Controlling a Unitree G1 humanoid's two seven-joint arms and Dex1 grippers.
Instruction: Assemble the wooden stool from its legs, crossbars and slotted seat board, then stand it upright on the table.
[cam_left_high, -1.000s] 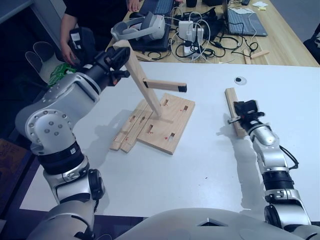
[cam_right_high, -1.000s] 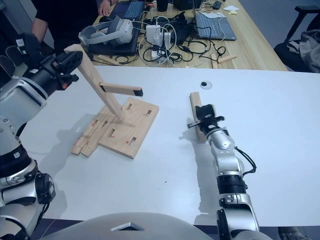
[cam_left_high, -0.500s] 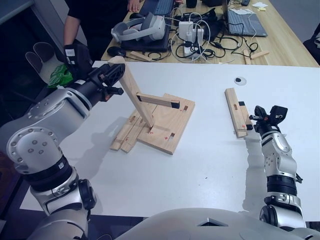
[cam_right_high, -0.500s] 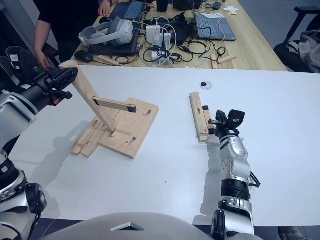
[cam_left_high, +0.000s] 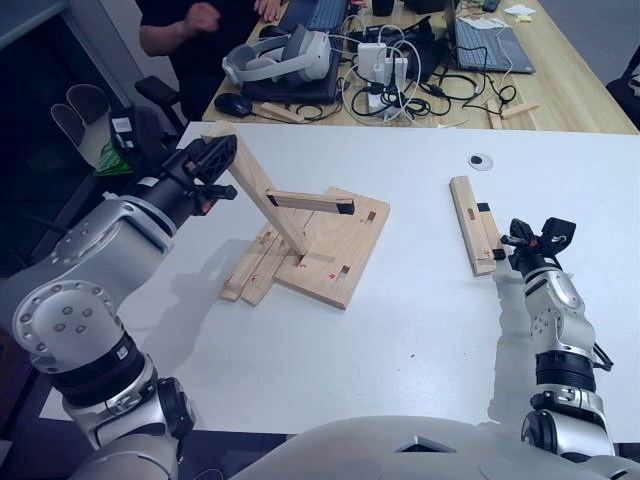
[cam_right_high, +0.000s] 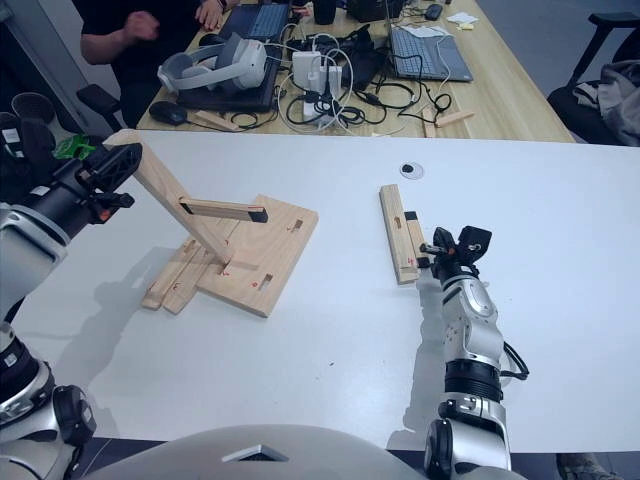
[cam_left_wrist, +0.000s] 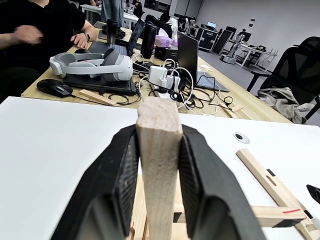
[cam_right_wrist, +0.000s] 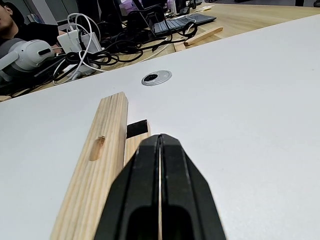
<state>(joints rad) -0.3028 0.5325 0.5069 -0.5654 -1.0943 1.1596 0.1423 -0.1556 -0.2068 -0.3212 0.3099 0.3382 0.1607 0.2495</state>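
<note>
l gripper clenched on the top end of a leg. leg is tilted, lower end down on the seat board near its l side; can't tell if it sits in a slot. one crossbar sticks out sideways from the leg's middle, dark tip over the board.

r gripper has fingers pressed together w/ nothing between, low over the table, just beside the near end of a 2nd leg and a shorter piece w/ dark end. those 2 lie flat side by side; contact w/ gripper unclear.

room: wide bare table btwn board and the r pair, plus along the near edge. cable grommet sits beyond the r pair, near the far edge.

board lies flat, about 4 slots showing. loose sticks flat against its l edge, 2 maybe 3.

count: 4 legs, 1 fitted crossbar, 1 short piece, 1 board.
</note>
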